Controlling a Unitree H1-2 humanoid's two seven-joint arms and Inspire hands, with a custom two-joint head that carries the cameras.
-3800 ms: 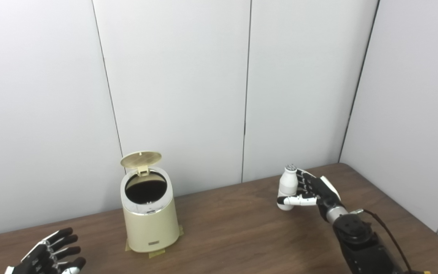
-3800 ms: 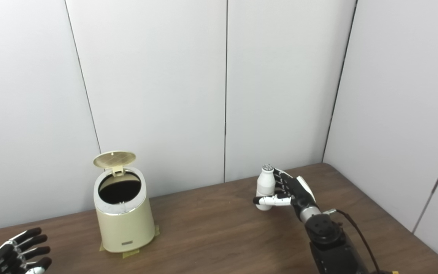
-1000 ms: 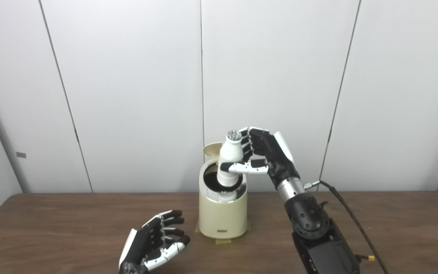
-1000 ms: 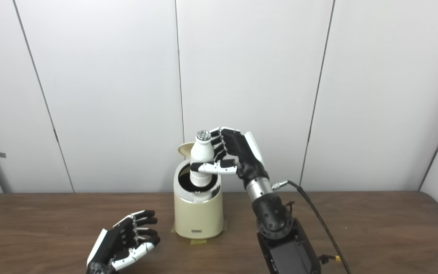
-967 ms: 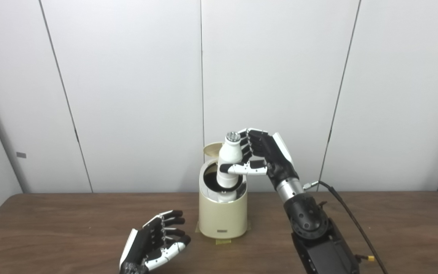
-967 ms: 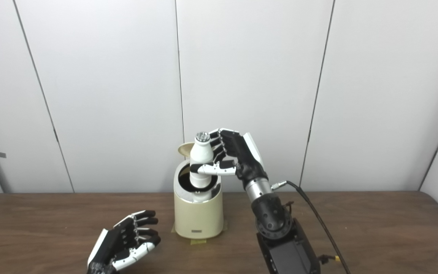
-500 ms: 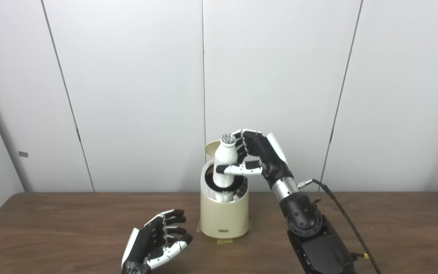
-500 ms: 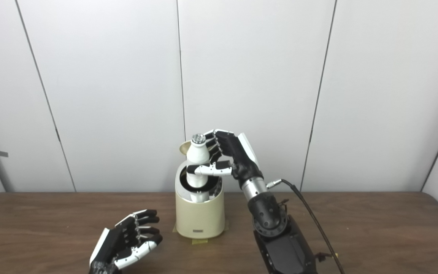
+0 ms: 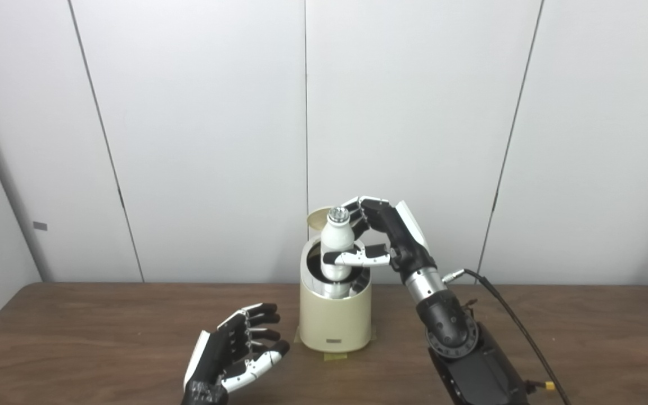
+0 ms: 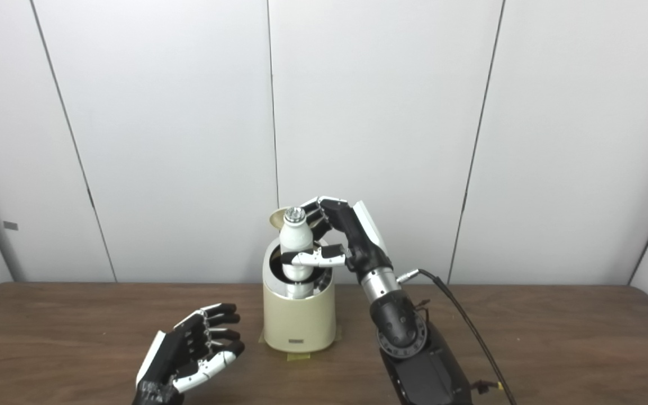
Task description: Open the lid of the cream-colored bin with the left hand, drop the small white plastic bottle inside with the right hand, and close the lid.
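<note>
A dark brown wooden surface [image 9: 76,337] fills the lower part of the view, from 8 o'clock to 4 o'clock. Behind it stands a wall of white panels [image 9: 206,112] with thin dark vertical seams. At 9 o'clock, a small grey tag [image 9: 39,226] sits on the wall.

I count one cream bin [image 9: 335,315] on my desk [image 9: 76,337], with one lid [image 9: 318,216] tipped up behind its opening. There is one small white bottle [image 9: 336,242]. I have two robot hands in view: my right robot hand [image 9: 383,236] and my left robot hand [image 9: 234,354]. One black cable [image 9: 518,332] trails along my right arm. Behind the desk stand several white wall panels [image 9: 200,140].
</note>
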